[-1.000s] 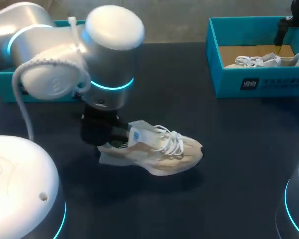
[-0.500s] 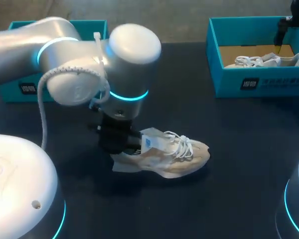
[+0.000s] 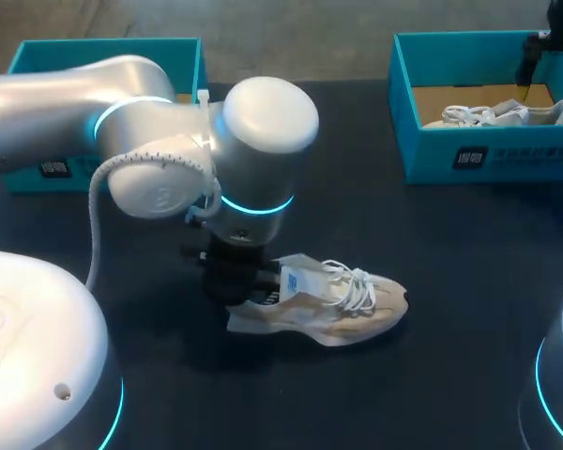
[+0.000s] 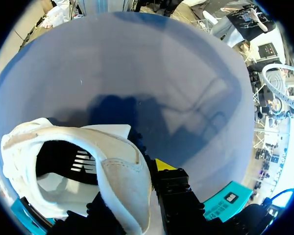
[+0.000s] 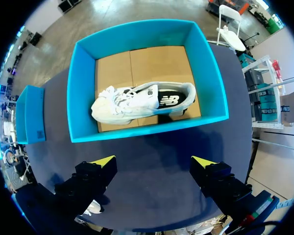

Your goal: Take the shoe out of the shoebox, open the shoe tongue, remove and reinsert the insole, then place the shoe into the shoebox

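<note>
**Left fingers clamped on the shoe's heel collar; right fingers apart before the shoebox**

Your left fingers are closed on the collar wall at the heel of the shoe. One yellow-tipped finger presses the outside of the wall. The other sits on the inner side and is mostly hidden. Through the shoe's opening, just beside the fingers, you see a dark interior with white stripes.

In the head view the left fingers hang straight down from the left arm, which comes in from the left and ends near the middle of the surface. The shoe stands on its sole on the surface, heel under the fingers and toe pointing right. Its white laces are loose and its tongue is raised.

Your right fingers stand wide apart with nothing between them. They hover above the dark surface, with the open blue shoebox ahead of them. A second shoe lies on the cardboard floor of that shoebox.

In the head view the shoebox sits at the far right of the surface, well apart from the held shoe, with the second shoe inside it. A second blue box sits at the far left, partly behind the left arm.
</note>
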